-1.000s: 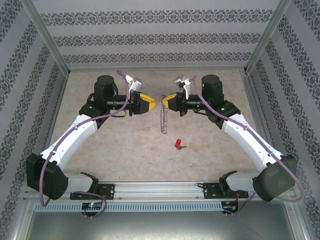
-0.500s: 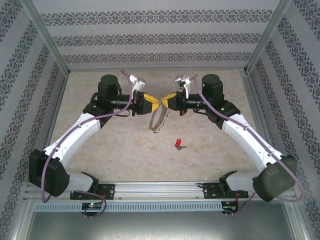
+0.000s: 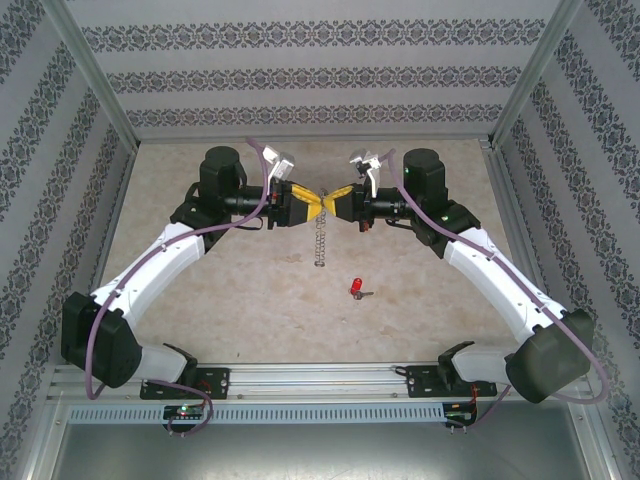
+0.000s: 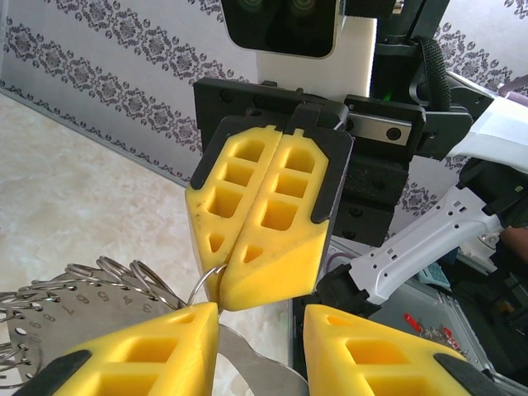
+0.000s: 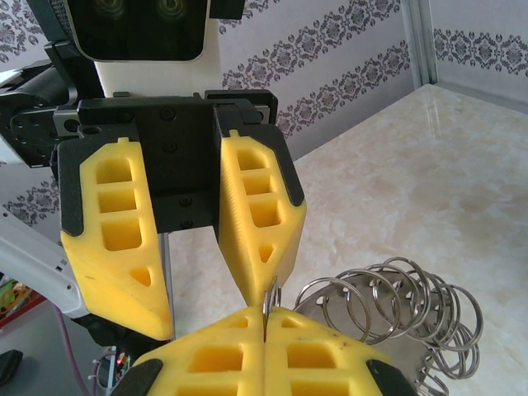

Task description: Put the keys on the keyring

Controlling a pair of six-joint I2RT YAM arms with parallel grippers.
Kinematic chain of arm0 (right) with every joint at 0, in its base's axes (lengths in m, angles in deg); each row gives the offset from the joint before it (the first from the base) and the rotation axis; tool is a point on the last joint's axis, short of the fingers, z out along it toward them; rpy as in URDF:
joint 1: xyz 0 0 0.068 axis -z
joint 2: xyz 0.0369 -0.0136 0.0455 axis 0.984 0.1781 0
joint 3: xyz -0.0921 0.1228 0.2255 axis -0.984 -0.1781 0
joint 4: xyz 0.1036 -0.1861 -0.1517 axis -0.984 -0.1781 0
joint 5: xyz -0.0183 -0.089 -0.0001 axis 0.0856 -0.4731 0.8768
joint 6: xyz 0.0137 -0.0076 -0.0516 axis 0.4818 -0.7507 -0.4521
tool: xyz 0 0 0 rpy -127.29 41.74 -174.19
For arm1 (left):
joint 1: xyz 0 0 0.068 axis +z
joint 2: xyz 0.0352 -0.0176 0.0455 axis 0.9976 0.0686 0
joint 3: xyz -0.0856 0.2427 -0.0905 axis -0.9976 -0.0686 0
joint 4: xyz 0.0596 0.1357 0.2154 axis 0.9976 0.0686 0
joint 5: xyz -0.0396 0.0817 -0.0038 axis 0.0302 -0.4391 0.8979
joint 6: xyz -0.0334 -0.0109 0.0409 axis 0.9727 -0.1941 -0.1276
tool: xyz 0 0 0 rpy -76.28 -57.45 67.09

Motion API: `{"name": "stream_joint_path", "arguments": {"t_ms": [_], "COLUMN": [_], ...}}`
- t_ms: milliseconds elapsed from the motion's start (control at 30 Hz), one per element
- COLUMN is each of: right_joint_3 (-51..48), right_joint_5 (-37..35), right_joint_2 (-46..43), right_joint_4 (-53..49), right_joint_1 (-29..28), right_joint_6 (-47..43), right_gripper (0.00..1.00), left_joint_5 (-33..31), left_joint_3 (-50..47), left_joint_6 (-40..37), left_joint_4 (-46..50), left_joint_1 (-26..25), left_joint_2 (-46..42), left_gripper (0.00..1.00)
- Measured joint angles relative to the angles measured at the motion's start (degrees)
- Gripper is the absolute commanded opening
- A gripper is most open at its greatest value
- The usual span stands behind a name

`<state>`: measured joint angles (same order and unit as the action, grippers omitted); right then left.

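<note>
The keyring (image 3: 320, 242), a silvery wire loop strung with many small rings, hangs between the two arms above the table. My right gripper (image 3: 331, 205) is shut on its top wire, and in the right wrist view the jaws (image 5: 266, 318) pinch the thin ring edge-on. The small rings (image 5: 394, 299) fan out to the right. My left gripper (image 3: 308, 207) faces it tip to tip and stands open. One of its fingers (image 5: 260, 216) touches the wire just above the right jaws. In the left wrist view the ring's numbered plate (image 4: 58, 318) shows at lower left. The red-headed key (image 3: 355, 289) lies on the table, nearer the arm bases.
The beige tabletop (image 3: 230, 290) is walled by patterned panels on three sides. A metal rail (image 3: 320, 378) with the arm bases runs along the near edge. The key lies right of centre, apart from both arms.
The left gripper has moved right until its tips meet the right gripper's. The keyring swung out to the left half a second ago and now hangs straight down again.
</note>
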<state>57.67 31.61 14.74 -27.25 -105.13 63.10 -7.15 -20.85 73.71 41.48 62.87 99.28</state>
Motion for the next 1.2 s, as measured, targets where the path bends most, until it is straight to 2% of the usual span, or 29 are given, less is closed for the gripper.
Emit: {"name": "stream_joint_path", "arguments": {"t_ms": [400,867,1200], "right_joint_3": [0.0,0.0,0.0], "right_joint_5": [-1.14,0.02,0.48], "right_joint_2": [-0.02,-1.29,-1.4], "right_joint_4": [-0.02,0.02,0.92], "right_joint_1": [0.07,0.13,-0.35], "right_joint_6": [0.42,0.61,1.03], "right_gripper": [0.0,0.0,0.0], "left_joint_5": [-0.26,-3.02,-0.81], "left_joint_3": [0.44,1.68,1.79], "left_joint_6": [-0.83,-4.15,-2.29], "left_joint_4": [-0.31,2.84,1.55], "left_joint_1": [-0.04,1.57,1.51], "left_joint_2": [0.66,-1.62,0.26], "left_gripper": [0.4,0.4,0.4]}}
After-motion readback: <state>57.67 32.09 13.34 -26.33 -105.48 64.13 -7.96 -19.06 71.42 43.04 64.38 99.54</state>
